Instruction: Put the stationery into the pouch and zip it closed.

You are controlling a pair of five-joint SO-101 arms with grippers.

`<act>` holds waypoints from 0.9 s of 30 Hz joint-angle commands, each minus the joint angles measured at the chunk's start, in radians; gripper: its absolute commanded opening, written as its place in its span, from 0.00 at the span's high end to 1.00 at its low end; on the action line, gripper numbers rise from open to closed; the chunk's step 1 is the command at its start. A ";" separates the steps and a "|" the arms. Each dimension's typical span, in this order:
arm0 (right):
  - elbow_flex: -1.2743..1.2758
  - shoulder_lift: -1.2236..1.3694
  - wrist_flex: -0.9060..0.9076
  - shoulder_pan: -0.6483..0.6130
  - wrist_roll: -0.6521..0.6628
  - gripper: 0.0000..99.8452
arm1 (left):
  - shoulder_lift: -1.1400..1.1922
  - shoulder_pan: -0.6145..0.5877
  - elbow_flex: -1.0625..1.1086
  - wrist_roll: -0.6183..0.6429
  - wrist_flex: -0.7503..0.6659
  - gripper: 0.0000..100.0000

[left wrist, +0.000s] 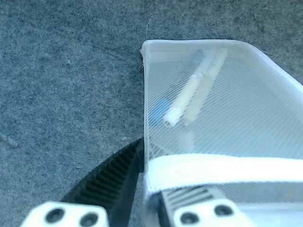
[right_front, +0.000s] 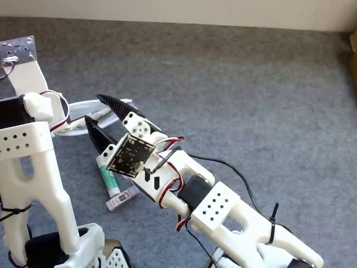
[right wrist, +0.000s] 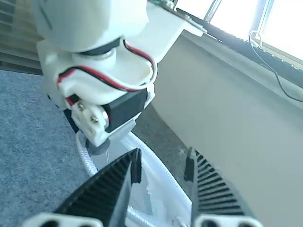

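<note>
Your left gripper (left wrist: 152, 182) clamps the pouch (left wrist: 213, 118) by the table's (right_front: 268, 84) left edge; your right gripper (right wrist: 163, 163) hangs beside it, spread and empty. A green tube (right_front: 109, 180) lies under that arm; room opens rightward.

Nothing legible to call here: the small pale block (right_front: 121, 199) lying on the counter (right_front: 251, 84) just beside the green-and-white tube (right_front: 109, 180) carries a few dark marks on its label, far too small to make out.
</note>
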 commanded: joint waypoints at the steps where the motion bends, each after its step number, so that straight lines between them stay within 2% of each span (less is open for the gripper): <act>1: -0.008 -0.030 0.004 -0.038 0.005 0.85 | 0.007 0.016 0.001 0.002 -0.006 0.99; 3: -0.008 -0.068 0.039 -0.064 0.006 0.85 | 0.008 0.016 0.001 0.002 -0.006 0.99; 7: -0.018 -0.148 0.243 -0.125 0.003 0.85 | 0.008 0.013 0.002 0.000 -0.018 0.99; 11: -0.019 -0.225 0.340 -0.153 0.003 0.85 | 0.008 -0.022 0.002 0.000 -0.040 0.99; 23: -0.019 -0.237 0.349 -0.150 0.000 0.85 | 0.001 -0.147 -0.010 0.002 -0.060 0.99; 27: -0.018 -0.239 0.375 -0.150 -0.087 0.86 | 0.001 -0.148 -0.018 0.002 -0.060 0.99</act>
